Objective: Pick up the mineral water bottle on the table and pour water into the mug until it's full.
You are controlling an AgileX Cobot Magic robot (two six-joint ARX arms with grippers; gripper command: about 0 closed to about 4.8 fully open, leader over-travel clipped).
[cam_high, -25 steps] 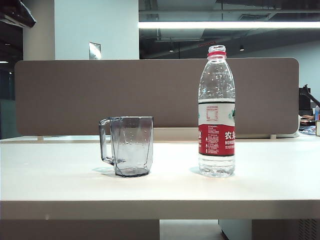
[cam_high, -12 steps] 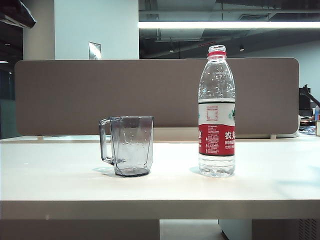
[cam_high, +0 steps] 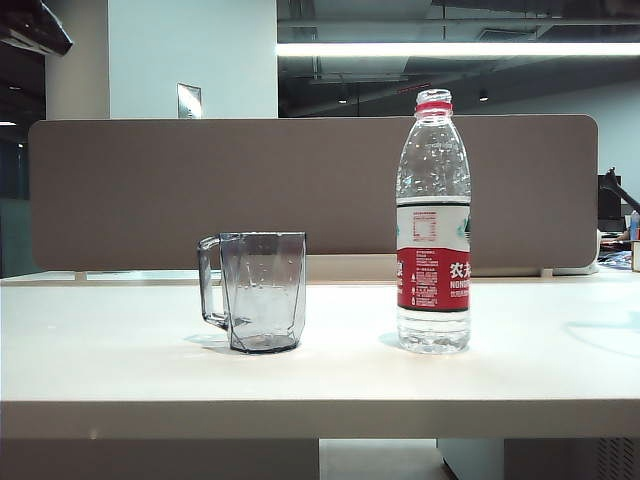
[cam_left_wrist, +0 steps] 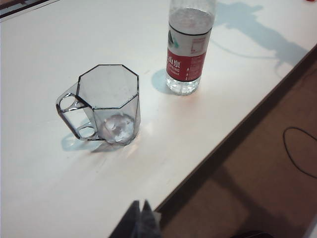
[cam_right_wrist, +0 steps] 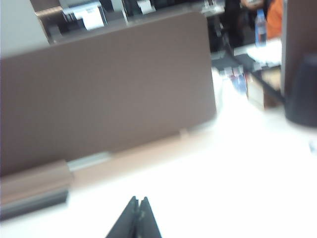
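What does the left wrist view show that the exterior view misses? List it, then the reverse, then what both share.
Only the left wrist view: the smoky-grey faceted mug's octagonal mouth, and the brown floor. Only the exterior view: the clear plastic mineral water bottle's open red-ringed neck and the brown-grey partition panel. Both: the left gripper, shut, and the mug and bottle standing apart on the off-white table. The right gripper appears in neither.
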